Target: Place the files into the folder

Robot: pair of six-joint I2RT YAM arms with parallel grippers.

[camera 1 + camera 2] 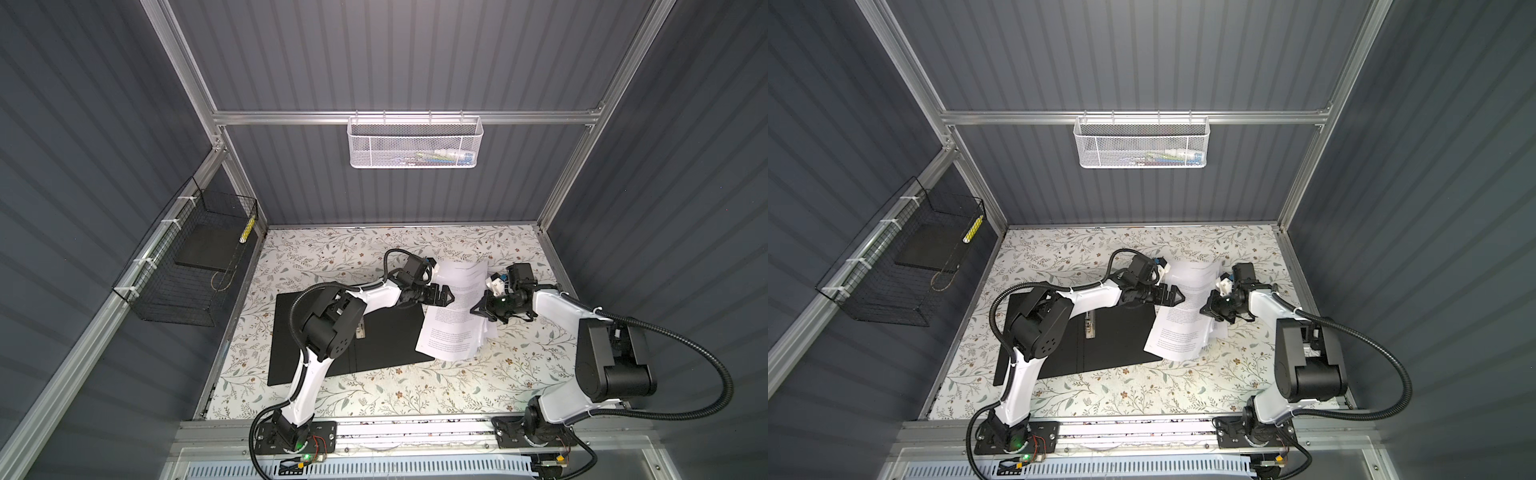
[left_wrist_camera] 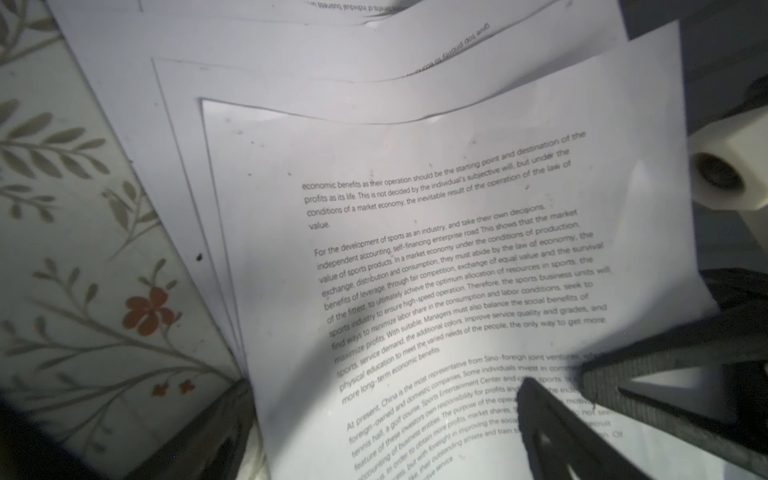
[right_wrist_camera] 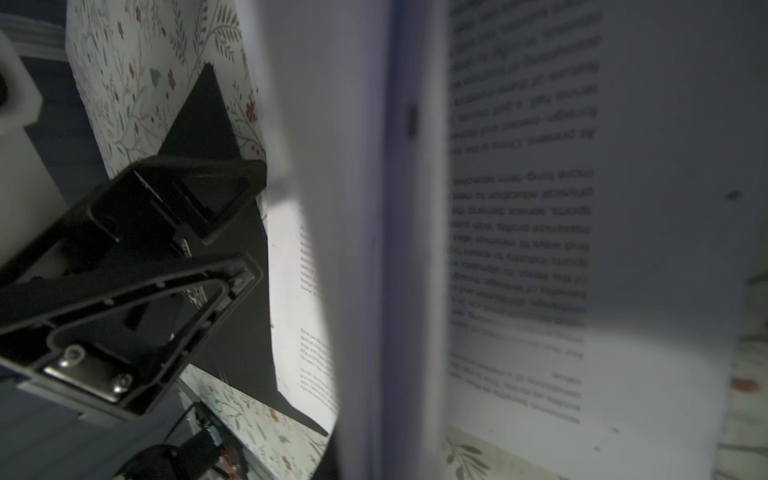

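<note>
The right gripper [image 1: 478, 311] pinches the files [image 1: 451, 332] by one edge, probably to drag them onto the open folder [image 1: 386, 340] just beside them; the left gripper [image 1: 448, 296] hangs wide open, ready to help

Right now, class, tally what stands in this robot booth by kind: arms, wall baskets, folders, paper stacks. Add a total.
Arms: 2, left arm, right arm
Wall baskets: 2, white basket, black basket
Folder: 1
Paper stack: 1
Total: 6
</note>
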